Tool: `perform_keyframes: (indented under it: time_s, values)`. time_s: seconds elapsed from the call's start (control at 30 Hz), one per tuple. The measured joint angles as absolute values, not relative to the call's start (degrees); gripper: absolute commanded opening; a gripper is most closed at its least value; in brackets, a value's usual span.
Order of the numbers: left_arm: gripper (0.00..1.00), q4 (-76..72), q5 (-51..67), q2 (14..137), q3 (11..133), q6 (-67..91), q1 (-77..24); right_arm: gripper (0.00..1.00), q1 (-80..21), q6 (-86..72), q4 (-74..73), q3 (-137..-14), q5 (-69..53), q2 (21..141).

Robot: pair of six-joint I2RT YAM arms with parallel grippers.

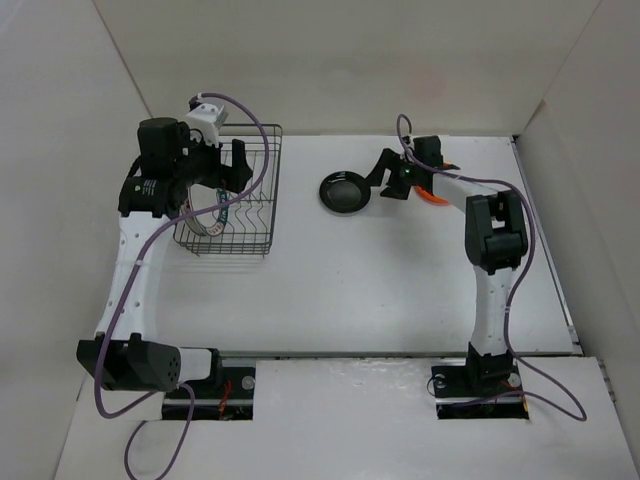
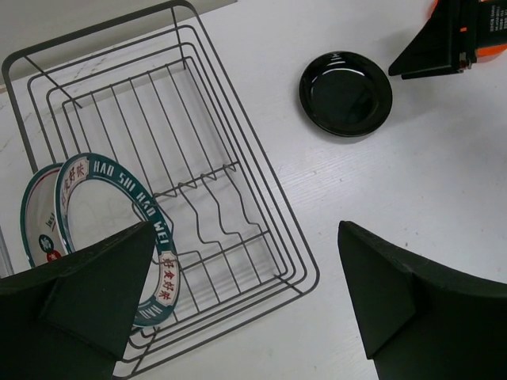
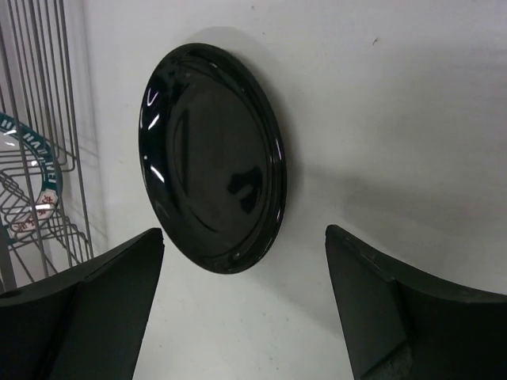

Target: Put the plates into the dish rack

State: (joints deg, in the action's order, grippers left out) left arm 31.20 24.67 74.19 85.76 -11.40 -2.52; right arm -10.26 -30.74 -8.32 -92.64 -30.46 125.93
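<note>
The wire dish rack (image 1: pixel 250 200) stands at the back left and also shows in the left wrist view (image 2: pixel 238 198). Two plates stand upright in its near end: the green-rimmed white plate (image 2: pixel 107 202) and, behind it, the white plate with the red pattern (image 2: pixel 36 218). The small black plate (image 1: pixel 345 192) lies flat on the table right of the rack. My left gripper (image 2: pixel 245 237) is open and empty above the rack (image 1: pixel 228 165). My right gripper (image 3: pixel 244 237) is open and empty just right of the black plate (image 3: pixel 212 158). An orange plate (image 1: pixel 433 197) shows partly under the right arm.
White walls enclose the table (image 1: pixel 380 290) on the left, back and right. The right gripper (image 2: pixel 444 47) shows at the top right of the left wrist view. Purple cables loop over the rack (image 1: pixel 262 150) and beside both arms.
</note>
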Motion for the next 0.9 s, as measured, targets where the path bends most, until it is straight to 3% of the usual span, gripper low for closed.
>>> perform_keyframes:
  time_s: [0.13,0.17,0.27,0.47,0.6,0.8,0.9]
  values:
    - [1.0,31.24,24.34,73.6,85.76,-11.62,-2.52,0.81,-10.26,-31.77,-11.55,-96.92,-29.41,128.6]
    - [1.0,31.24,24.21,73.34,85.76,-11.66,-2.52,0.74,-10.26,-31.9,-12.53,-97.84,-28.93,129.12]
    - [1.0,31.38,23.75,72.51,85.76,-11.81,-2.52,0.66,-10.26,-32.36,-14.9,-99.57,-27.9,130.3]
    - [1.0,31.53,23.05,71.07,85.19,-12.21,-2.52,0.61,-10.26,-32.97,-17.56,-102.08,-27.79,132.57]
    - [1.0,31.62,22.44,70.76,83.9,-12.25,-2.52,0.49,-10.46,-33.21,-18.09,-103.37,-27.83,133.62]
    - [1.0,31.68,22.0,70.74,82.61,-12.43,-2.52,0.48,-10.7,-34.22,-18.02,-104.84,-28.49,135.09]
    - [1.0,31.57,21.91,70.65,82.06,-12.51,-2.52,0.37,-10.76,-34.54,-17.93,-105.32,-28.91,135.72]
